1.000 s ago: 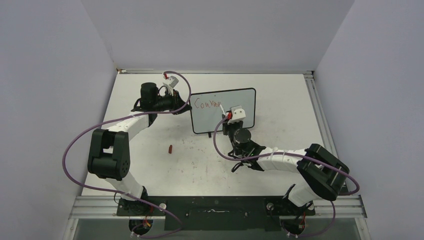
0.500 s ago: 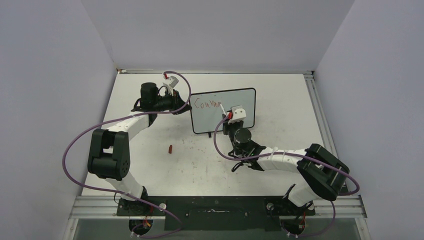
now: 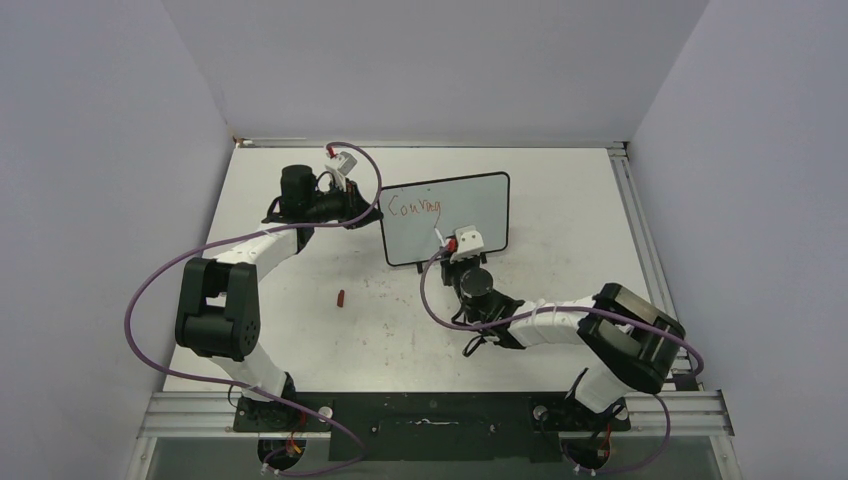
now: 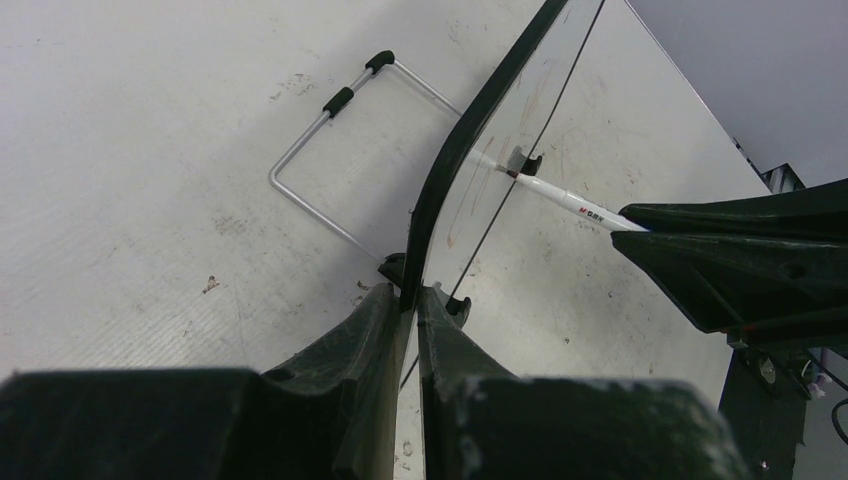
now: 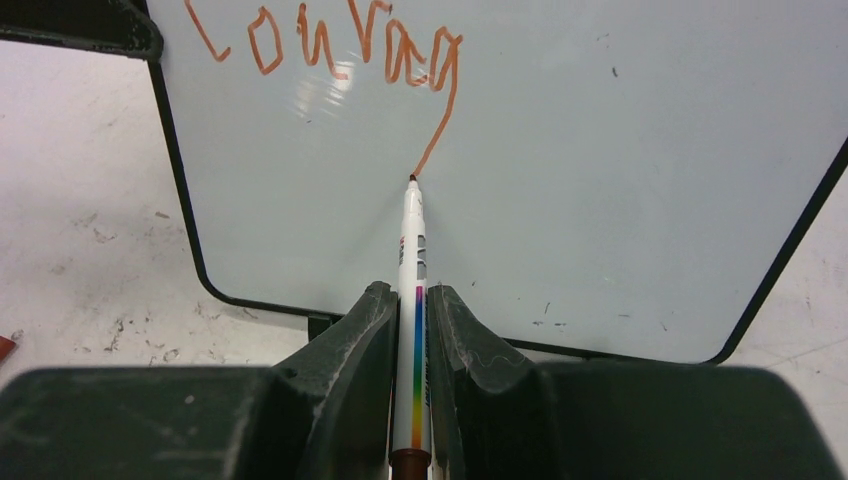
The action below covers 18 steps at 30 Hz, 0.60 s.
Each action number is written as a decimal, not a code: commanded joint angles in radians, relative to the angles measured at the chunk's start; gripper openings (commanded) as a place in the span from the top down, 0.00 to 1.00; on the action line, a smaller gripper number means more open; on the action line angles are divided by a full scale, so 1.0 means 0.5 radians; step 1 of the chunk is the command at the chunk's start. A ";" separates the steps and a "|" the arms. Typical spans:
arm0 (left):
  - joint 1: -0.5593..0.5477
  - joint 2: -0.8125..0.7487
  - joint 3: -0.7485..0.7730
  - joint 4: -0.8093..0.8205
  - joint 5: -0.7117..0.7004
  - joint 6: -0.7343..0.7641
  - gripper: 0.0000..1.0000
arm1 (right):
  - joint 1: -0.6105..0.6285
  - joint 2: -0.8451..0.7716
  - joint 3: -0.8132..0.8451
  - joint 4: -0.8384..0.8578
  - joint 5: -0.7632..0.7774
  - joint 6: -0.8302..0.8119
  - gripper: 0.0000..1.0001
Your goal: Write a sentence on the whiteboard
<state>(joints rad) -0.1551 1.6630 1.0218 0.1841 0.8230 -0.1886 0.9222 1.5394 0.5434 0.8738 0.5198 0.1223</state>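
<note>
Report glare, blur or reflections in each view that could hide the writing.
Right wrist: a glare patch on the glossy white black-framed whiteboard brushes the orange handwritten letters, which are legible. Left wrist: board edge-on, writing unreadable, left claw dark and soft in the foreground. Top external: even light, letters small.

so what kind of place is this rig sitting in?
Probably a lab robot cell: plain grey walls box in a scuffed white table, the left arm and right arm are bolted to an aluminium rail at its near edge, with a whiteboard as prop.
</note>
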 commanded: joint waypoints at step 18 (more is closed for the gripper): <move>0.006 -0.083 0.055 0.003 0.035 0.006 1.00 | -0.025 -0.243 0.150 0.051 0.022 -0.087 0.95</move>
<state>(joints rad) -0.1551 1.6627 1.0218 0.1841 0.8230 -0.1890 0.9432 1.4666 0.6228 0.8688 0.5186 0.0875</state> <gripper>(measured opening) 0.085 0.153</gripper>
